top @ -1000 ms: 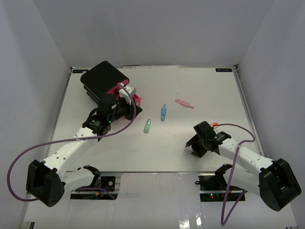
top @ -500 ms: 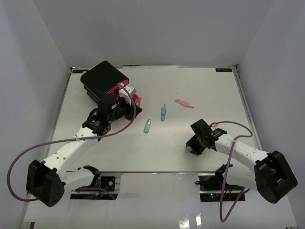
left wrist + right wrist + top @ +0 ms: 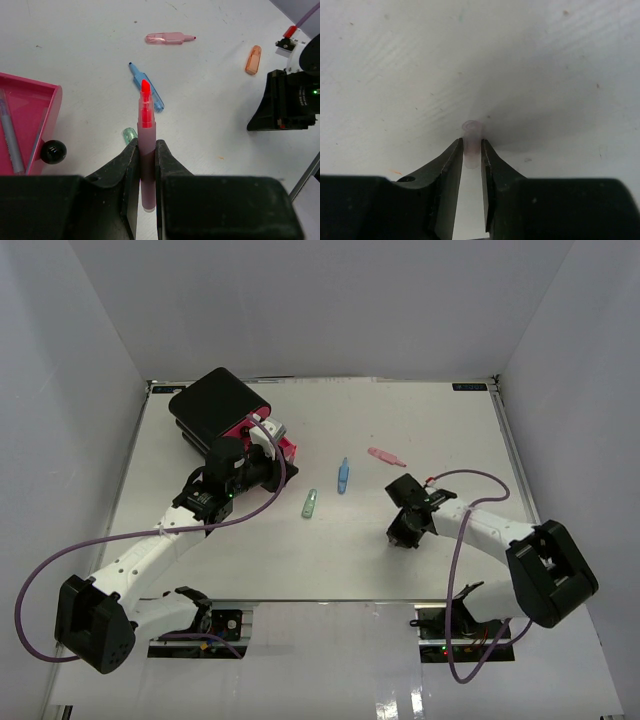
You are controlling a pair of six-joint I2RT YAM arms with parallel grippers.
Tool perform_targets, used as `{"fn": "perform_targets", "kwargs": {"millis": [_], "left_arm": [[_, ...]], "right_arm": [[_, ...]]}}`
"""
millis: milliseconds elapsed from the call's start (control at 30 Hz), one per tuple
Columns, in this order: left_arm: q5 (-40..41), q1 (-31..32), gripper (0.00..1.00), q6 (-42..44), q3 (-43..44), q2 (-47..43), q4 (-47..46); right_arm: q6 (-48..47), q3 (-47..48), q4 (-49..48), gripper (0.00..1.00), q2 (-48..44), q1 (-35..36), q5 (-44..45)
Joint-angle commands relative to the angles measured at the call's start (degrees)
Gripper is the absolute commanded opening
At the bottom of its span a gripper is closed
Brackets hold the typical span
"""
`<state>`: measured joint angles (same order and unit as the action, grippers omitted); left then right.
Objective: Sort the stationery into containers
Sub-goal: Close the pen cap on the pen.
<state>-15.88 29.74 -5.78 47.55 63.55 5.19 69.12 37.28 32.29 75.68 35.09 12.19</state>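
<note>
in left pincer (image 3: 145,144), pink highlighter (image 3: 145,117), lengthwise, tip outward

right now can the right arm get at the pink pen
Probably not yet. The path looks free, only bare table between the right gripper and the pink pen, but that gripper is closing on a small pale pink piece, so it must leave that first.

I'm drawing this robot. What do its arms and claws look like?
The left arm and right arm are white tubes with chunky black joints. A purple cable trails from each. The left gripper and right gripper each have two black fingers.
</note>
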Motion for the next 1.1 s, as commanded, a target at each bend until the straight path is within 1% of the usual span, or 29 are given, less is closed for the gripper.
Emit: {"fn": "perform_targets", "kwargs": {"millis": [0, 33, 133, 400, 567, 700, 867, 933, 967, 1067], "left_arm": [[-0.29, -0.29, 0.02, 0.51, 0.53, -0.71, 0.08], [-0.29, -0.29, 0.02, 0.68, 0.53, -0.71, 0.17], [-0.20, -0.29, 0.01, 0.68, 0.53, -0.62, 0.17], [-0.20, -0.29, 0.01, 0.68, 0.53, -0.18, 0.26], [0.06, -0.29, 0.01, 0.86, 0.53, -0.09, 0.26], [-0.03, -0.29, 0.01, 0.77, 0.53, 0.08, 0.26], [-0.20, -0.29, 0.01, 0.68, 0.53, 0.00, 0.26], [-0.73, -0.29, 0.01, 0.68, 0.53, -0.09, 0.17], [-0.91, -0.29, 0.01, 0.60, 0.53, -0.18, 0.08], [-2.57, -0.29, 0.01, 0.16, 0.26, -0.79, -0.79]], "right_arm": [[-10.04, 2.44, -1.71, 0.27, 5.61, 0.94, 6.27], [-13.80, 3.58, -1.45, 0.27, 8.14, 1.47, 6.01], [-16.99, 6.66, 1.45, 0.27, 12.03, 3.22, 7.76], [-20.17, 7.89, 2.06, 0.34, 15.37, 3.58, 8.11], [-21.14, 10.36, 3.13, 0.34, 17.48, 3.67, 8.73], [-21.13, 10.71, 3.13, 0.31, 18.62, 3.76, 8.56], [-21.92, 10.80, 2.34, 0.18, 17.14, 3.76, 9.17], [-23.58, 11.67, 1.72, 0.14, 14.86, 3.84, 9.17], [-24.64, 12.29, 0.68, 0.08, 13.72, 4.02, 9.17], [-29.91, 15.62, -2.57, 0.08, 9.06, 5.07, 9.87]]}}
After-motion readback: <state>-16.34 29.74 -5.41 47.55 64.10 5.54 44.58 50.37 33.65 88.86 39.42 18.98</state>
